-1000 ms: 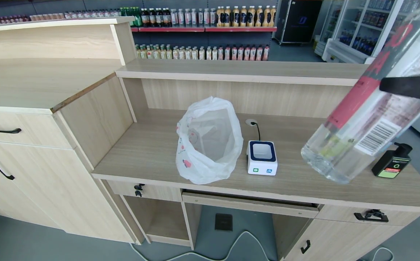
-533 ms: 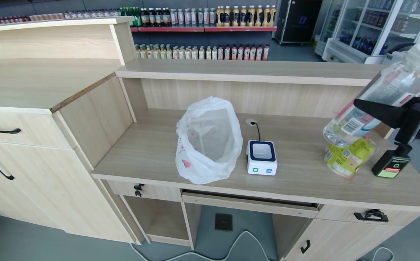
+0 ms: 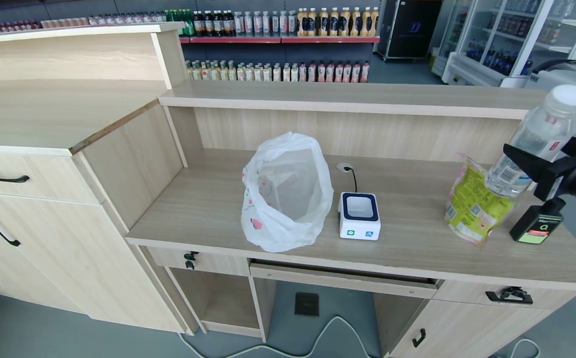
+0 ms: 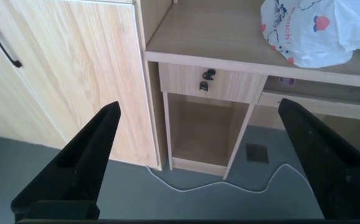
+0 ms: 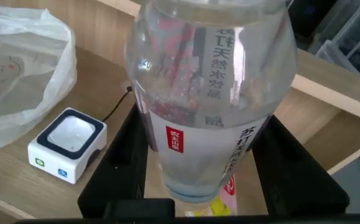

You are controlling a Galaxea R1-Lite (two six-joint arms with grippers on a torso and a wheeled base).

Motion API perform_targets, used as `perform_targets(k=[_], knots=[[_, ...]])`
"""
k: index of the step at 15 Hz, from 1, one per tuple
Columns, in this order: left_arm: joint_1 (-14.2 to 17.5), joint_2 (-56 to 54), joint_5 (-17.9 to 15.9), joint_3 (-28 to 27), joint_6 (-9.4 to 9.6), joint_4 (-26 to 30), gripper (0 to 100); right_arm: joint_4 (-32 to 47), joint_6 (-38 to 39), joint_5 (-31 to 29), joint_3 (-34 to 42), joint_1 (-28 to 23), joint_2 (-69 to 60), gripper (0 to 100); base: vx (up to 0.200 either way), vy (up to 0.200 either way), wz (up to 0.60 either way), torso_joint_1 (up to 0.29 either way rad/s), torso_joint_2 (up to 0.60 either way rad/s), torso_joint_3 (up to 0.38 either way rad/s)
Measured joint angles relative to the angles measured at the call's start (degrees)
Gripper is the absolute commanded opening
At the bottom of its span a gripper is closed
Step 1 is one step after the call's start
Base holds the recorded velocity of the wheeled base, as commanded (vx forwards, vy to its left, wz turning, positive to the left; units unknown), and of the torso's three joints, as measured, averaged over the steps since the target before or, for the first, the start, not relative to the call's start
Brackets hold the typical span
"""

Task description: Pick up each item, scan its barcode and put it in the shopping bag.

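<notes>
My right gripper (image 3: 521, 165) is shut on a clear water bottle (image 3: 536, 141) with a white cap, held nearly upright above the counter's right end. In the right wrist view the bottle (image 5: 211, 93) stands between the black fingers (image 5: 114, 168). Just below it a yellow-green snack pouch (image 3: 471, 204) stands on the counter. The white barcode scanner (image 3: 359, 215) sits mid-counter, beside the open white shopping bag (image 3: 285, 191). My left gripper (image 4: 198, 162) hangs open, low in front of the counter's left end, holding nothing.
A black pump bottle (image 3: 536, 223) stands at the counter's right front edge. The scanner's cable runs to a hole (image 3: 343, 167) behind it. A raised back ledge (image 3: 328, 97) and a taller cabinet (image 3: 44, 114) on the left bound the counter.
The bottle has moved away from the head camera, down and to the right, and turned more upright. The snack pouch behind it has come into sight.
</notes>
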Motion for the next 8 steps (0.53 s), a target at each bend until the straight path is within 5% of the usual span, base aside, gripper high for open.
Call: perform_targets(k=[4,8], knots=[[-0.05,-0.02,-0.02,0.0,-0.01,0.0,100,-3.72,-9.61,0.23,1.88,-2.32,0.09,0,0.0,0.0,0.0,0.0,0.0,0.0],[-0.02,-0.02,-0.04,0.0,-0.01,0.0,100,-5.39,-10.15,1.34,2.19,-2.67,-0.06,0,0.0,0.0,0.6,-0.001,0.0,0.002]])
